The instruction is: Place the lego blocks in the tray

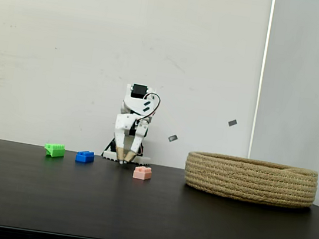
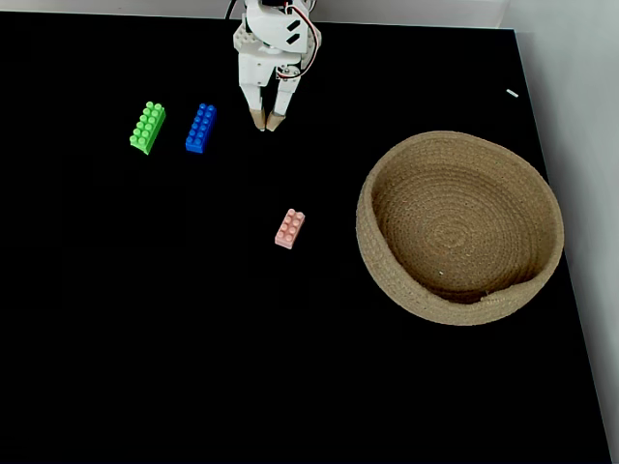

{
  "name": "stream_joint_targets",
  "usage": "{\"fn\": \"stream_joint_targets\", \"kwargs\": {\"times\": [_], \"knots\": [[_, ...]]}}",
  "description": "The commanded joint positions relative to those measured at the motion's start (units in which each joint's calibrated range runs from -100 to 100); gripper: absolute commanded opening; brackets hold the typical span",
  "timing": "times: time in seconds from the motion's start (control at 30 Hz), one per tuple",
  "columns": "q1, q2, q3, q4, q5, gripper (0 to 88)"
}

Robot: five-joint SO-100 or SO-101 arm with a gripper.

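Three lego bricks lie on the black table. The green brick (image 1: 55, 150) (image 2: 148, 127) and the blue brick (image 1: 85, 156) (image 2: 201, 128) sit side by side to the left of the arm in both fixed views. The pale pink brick (image 1: 142, 173) (image 2: 290, 228) lies alone, nearer the coiled rope tray (image 1: 251, 180) (image 2: 364, 222), which holds nothing. My gripper (image 1: 124, 160) (image 2: 266, 124) points down at the table by the arm's base, just right of the blue brick, its fingers together with nothing between them.
A white wall stands behind the table, with two small dark tape marks (image 1: 233, 122) on it. The table's right edge (image 2: 571, 290) runs close past the tray. Bare black tabletop (image 2: 193, 338) stretches in front of the bricks.
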Motion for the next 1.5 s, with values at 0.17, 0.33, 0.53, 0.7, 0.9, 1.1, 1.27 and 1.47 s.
{"fn": "stream_joint_targets", "kwargs": {"times": [0.17, 0.33, 0.53, 0.7, 0.9, 1.1, 1.27, 1.47], "knots": [[-1.87, -0.41, 0.8, 0.56, 1.32, 0.0], [-1.87, -0.41, 0.8, 0.56, 1.37, 0.0], [-1.87, -0.41, 0.8, 0.56, 1.32, 0.0], [-1.96, -0.41, 0.8, 0.56, 0.78, 0.0], [-2.29, -0.41, 0.8, 0.56, 1.37, 0.0], [-2.29, -0.41, 0.8, 0.56, 0.63, 0.0], [-2.29, -0.41, 0.8, 0.56, 0.05, 0.1], [-2.29, -0.41, 0.8, 0.56, 0.05, 0.1]]}}
